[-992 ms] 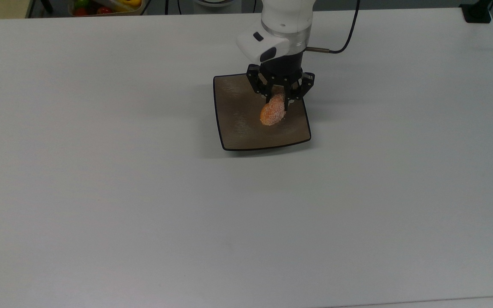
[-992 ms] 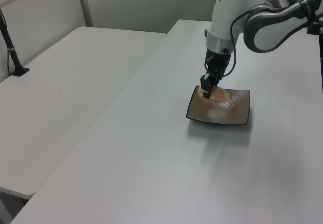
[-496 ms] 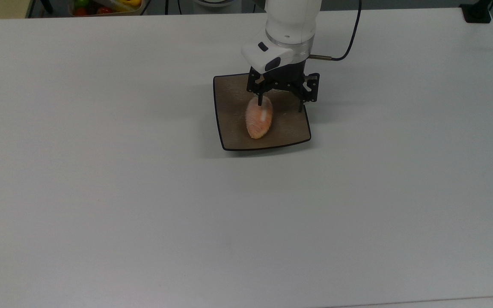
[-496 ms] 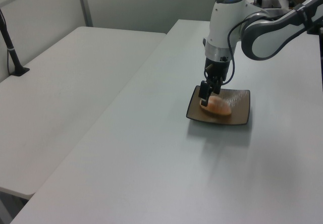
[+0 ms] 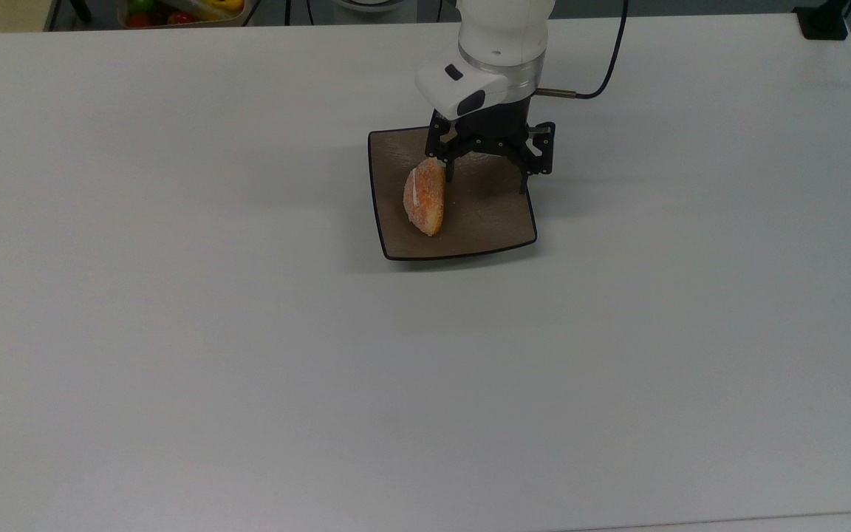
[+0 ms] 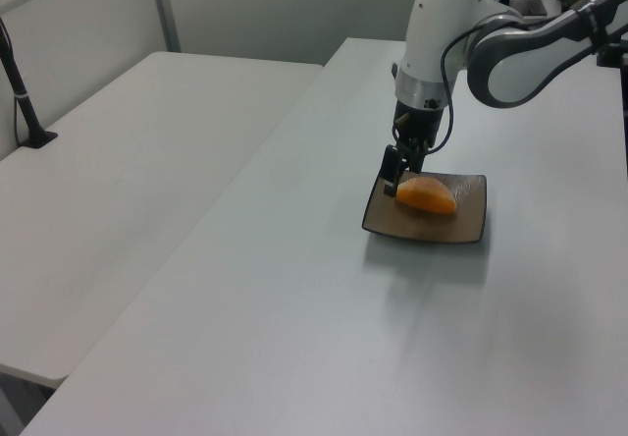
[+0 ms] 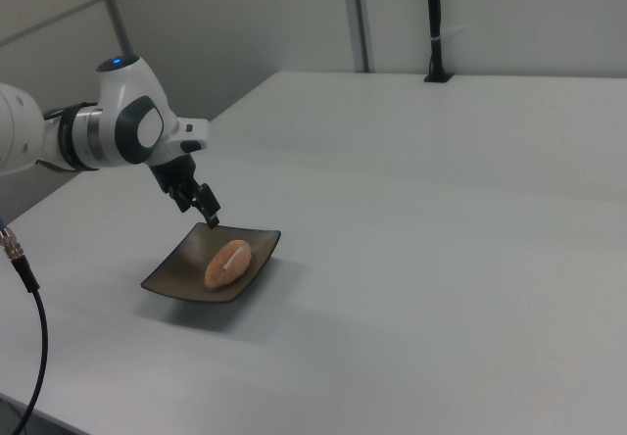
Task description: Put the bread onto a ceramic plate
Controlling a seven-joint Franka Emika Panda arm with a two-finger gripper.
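Gripper [image 5: 486, 177] hung with fingers spread wide, holding nothing, low over the far part of the plate [image 5: 499, 222]. Bread [image 5: 425, 196] lay on the plate just beside the finger on the top view's left, possibly touching it; cannot tell. Plate sat flat on the desk [image 5: 248, 332]. Judged: roll light, soft, sugary surface crumbly; best gripped gently across its short middle.

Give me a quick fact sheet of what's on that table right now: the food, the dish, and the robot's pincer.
bread: orange-brown sugary roll with a white stripe, lying on the plate
plate: square dark brown ceramic plate, black rim, flat on the white table
pincer: open, above the plate's far side in the top view, holding nothing
task state: bread is on the plate
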